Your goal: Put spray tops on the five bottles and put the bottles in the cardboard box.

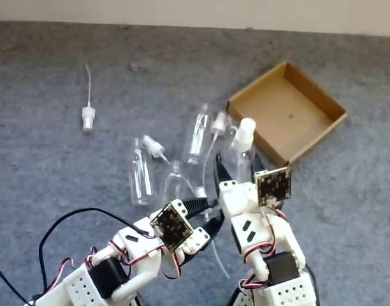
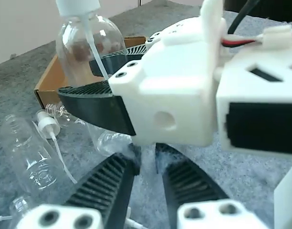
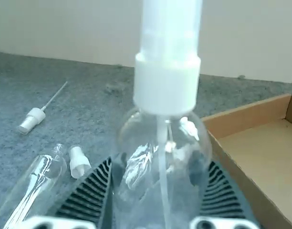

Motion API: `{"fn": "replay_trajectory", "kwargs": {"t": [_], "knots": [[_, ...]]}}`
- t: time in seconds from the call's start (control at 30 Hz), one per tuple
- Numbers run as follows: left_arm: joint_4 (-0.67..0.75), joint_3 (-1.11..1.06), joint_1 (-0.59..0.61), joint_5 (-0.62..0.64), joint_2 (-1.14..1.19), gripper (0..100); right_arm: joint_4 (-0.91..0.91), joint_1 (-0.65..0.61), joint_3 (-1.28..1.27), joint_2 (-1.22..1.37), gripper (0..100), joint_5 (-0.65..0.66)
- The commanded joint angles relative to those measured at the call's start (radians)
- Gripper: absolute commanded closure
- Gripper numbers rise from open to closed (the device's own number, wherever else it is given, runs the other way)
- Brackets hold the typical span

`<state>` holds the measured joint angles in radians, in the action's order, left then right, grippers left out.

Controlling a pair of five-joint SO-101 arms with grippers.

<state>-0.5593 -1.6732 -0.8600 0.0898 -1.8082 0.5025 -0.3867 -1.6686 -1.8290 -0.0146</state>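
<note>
Two arms are standing side by side at the grey surface (image 1: pixel 48 185). The right pincer (image 1: pixel 239 167) is clamping the held bottle (image 1: pixel 241 153) by its clear body and keeping it upright, just beside the near corner of the cardboard box (image 1: pixel 278 111). A fitted spray top (image 1: pixel 246 127) is sitting on that bottle's neck, its dip tube hanging down inside the glassy body, as the right wrist view is showing (image 3: pixel 167 81). The left pincer (image 1: pixel 204 213) is hovering close against the right arm's wrist, its fingers (image 2: pixel 108 191) parted a little and gripping nothing.

The first lying bottle (image 1: pixel 141 172) is resting on its side ahead of the left arm, the second lying bottle (image 1: pixel 174 182) just beside it, and the third lying bottle (image 1: pixel 196 135) nearer the box. A near spray top (image 1: pixel 153 146) is lying between the first and third, another spray top (image 1: pixel 218 121) is lying just beside the third, and a far spray top (image 1: pixel 88 118) is lying well apart from the rest.
</note>
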Motion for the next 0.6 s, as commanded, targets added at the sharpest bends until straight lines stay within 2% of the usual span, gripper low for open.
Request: {"fn": "replay_trajectory", "kwargs": {"t": [0.0,0.1,0.4,0.57], "knots": [[-0.015,-0.021,0.002,0.003,-0.005,100,0.058,0.007,-0.119,-0.008,86.8,0.009],[-0.018,-0.021,-0.001,0.003,-0.005,100,0.039,0.007,-0.119,-0.01,86.8,0.014],[-0.018,-0.021,-0.005,0.003,-0.005,99,-0.265,0.002,-0.116,-0.01,86.8,0.015],[-0.012,-0.021,-0.005,0.003,-0.005,99,-0.277,0.001,-0.062,-0.01,86.9,0.015]]}}
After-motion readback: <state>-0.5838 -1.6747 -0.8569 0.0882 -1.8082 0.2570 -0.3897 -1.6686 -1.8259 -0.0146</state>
